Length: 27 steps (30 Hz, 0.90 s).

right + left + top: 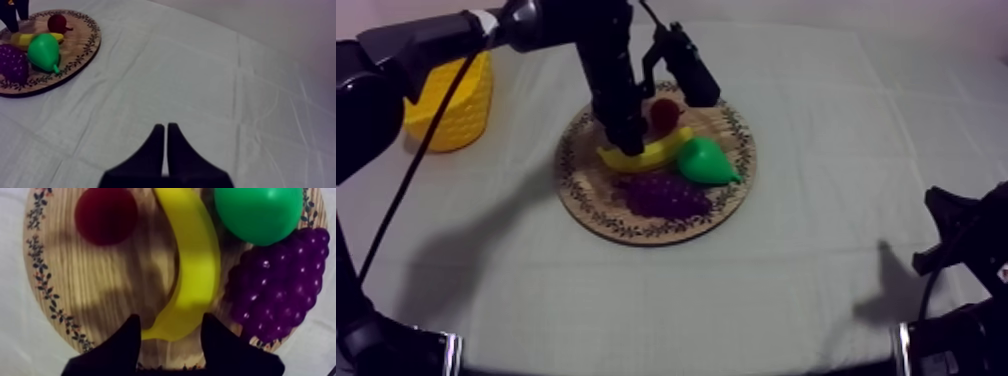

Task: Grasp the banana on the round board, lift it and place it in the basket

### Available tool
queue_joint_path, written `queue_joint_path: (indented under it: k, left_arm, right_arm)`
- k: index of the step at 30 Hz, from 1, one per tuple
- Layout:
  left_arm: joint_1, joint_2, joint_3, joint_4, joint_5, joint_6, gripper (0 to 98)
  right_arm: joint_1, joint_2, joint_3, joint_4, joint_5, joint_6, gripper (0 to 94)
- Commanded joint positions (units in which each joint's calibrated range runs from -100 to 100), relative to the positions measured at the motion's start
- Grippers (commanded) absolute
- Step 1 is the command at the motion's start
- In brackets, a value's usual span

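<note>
**Left claw straddling the banana, right one parked**

The left gripper [170, 322] is down over the round wooden board [100, 288], claw spread wide with one black finger on each side of the banana [197, 263], right at its near end. The fingers sit close against the peel, but I honestly can't tell if they're squeezing it or just next to it. The banana lies flat on the board, curving between the small red fruit [106, 214] on one side and the pear [260, 213] and grapes [280, 283] on the other, and it looks to be touching the pear.

From the top view the yellow basket [451, 100] sits at the table's far left, well apart from the board, nothing visible inside from this angle.

The right gripper [166, 127] hangs over bare cloth [200, 75] away from the board, fingers pressed together into a narrow wedge, holding nothing.
</note>
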<state>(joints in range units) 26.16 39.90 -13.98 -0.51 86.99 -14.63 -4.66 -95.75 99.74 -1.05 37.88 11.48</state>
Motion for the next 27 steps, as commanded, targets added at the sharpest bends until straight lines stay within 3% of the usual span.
queue_joint_path:
  k: [1, 18, 27]
  left_arm:
    - [0.18, 0.96, -0.81, 0.22, 0.07, -0.12, 48.4]
    - [0.93, 9.62, -10.14, 2.88, 3.38, -0.43, 50.3]
    - [0.81, 13.11, -12.43, 2.97, 3.43, -0.31, 35.8]
  right_arm:
    - [-0.01, -0.01, 0.04, 0.00, 0.02, 0.02, 0.4]
    - [-0.01, -0.01, 0.04, 0.00, 0.02, 0.02, 0.4]
    - [-0.01, -0.01, 0.04, 0.00, 0.02, 0.02, 0.4]
